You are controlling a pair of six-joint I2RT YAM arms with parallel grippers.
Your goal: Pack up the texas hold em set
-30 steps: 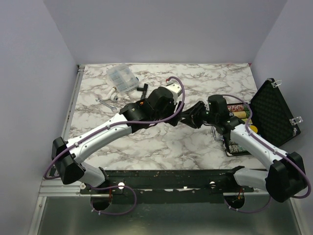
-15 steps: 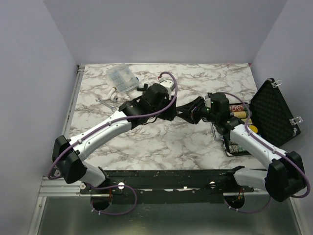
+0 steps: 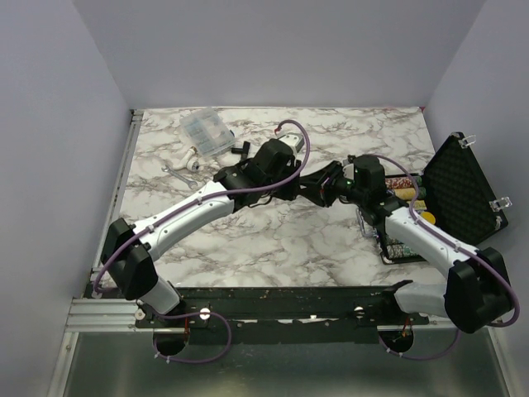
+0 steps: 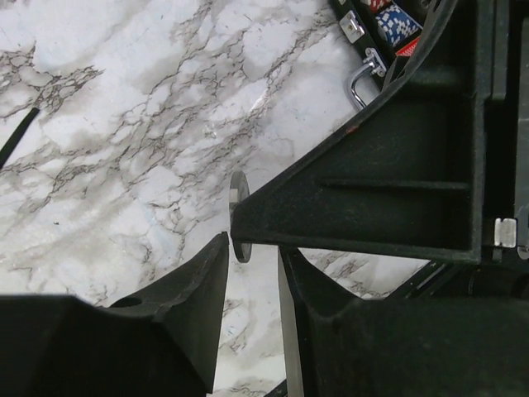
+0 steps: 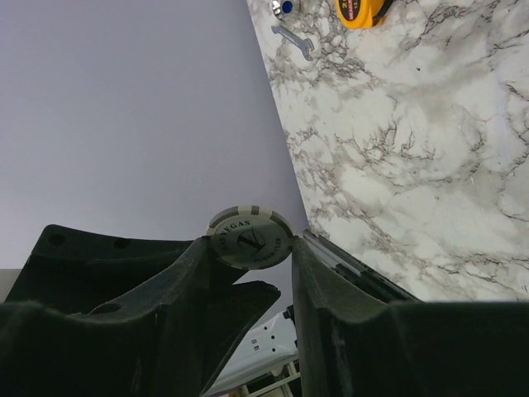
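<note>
My right gripper (image 5: pixel 250 241) is shut on a grey-and-white poker chip (image 5: pixel 250 236), pinched by its rim at the fingertips and held above the marble table. My left gripper (image 4: pixel 252 248) meets it tip to tip at mid-table (image 3: pixel 321 185). There the chip (image 4: pixel 238 217) shows edge-on, its lower rim just inside my left jaws, which stand narrowly open and do not clamp it. The black briefcase lies open at the right, with its foam lid (image 3: pixel 459 192) raised and its chip rows (image 3: pixel 402 248) in the base. A yellow disc (image 3: pixel 427 217) rests in it.
A clear compartment box (image 3: pixel 205 132), a white fitting (image 3: pixel 192 159), a wrench (image 3: pixel 176 171) and a small black piece (image 3: pixel 241 150) lie at the back left. A yellow tape measure (image 5: pixel 361 10) shows in the right wrist view. The case handle (image 4: pixel 360 78) juts toward mid-table.
My left arm has swung right and reached down to the right gripper's tips, its jaws narrowing as it came. The right gripper has kept its hold on the chip.
</note>
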